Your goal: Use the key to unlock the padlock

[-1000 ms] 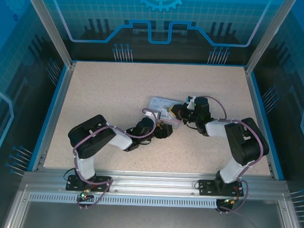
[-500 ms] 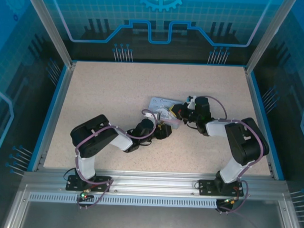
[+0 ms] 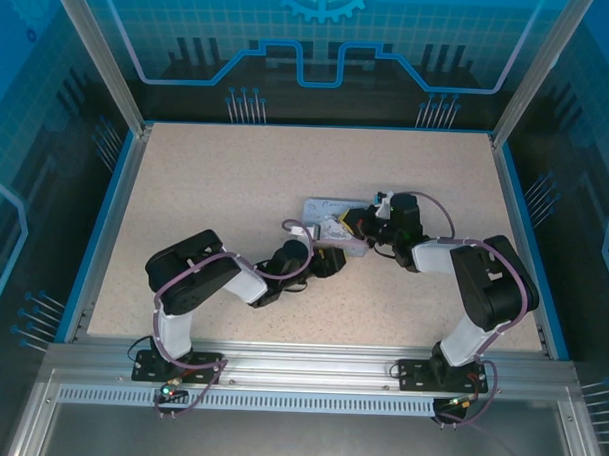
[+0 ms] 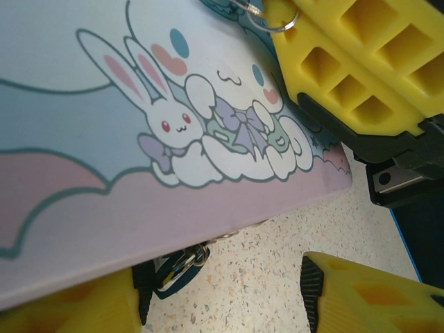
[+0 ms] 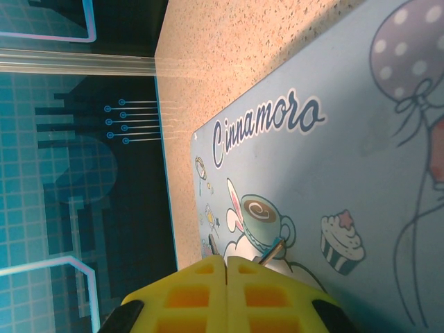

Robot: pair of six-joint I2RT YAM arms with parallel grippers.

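**Right gripper [image 5: 226, 267] clamped on a thin dark metal key [image 5: 271, 251]; left gripper [image 4: 222, 302] spread beside a tiny grey metal padlock [image 4: 182, 266]**

The right gripper's yellow fingers were pressed together, and the key stuck out from between their tips as a short sliver. Its long axis ran on a slant. In the right wrist view its free end pointed up and to the right, over the lid of a pale blue cartoon-printed tin box [image 5: 333, 139], next to a printed cup. Whether the key touched the lid could not be told.

The left wrist view added the padlock. It hung at the tin box's lower edge, below the printed white rabbit and above the speckled beige table [image 4: 270, 274]. It was blurred. Its long axis slanted from lower left to upper right, and which end carried the shackle could not be told.

The left gripper's yellow fingers stood apart, one in each lower corner of that view. The padlock lay in the gap between them, closer to the lower-left finger. The right gripper's fingers showed at the top right over the lid, with a small silver wire ring [image 4: 275, 19] just beside them.

From above, the tin box lay near the table's middle. The left gripper was at its near edge and the right gripper at its right side. The key was over the lid, apart from the padlock at the near edge.
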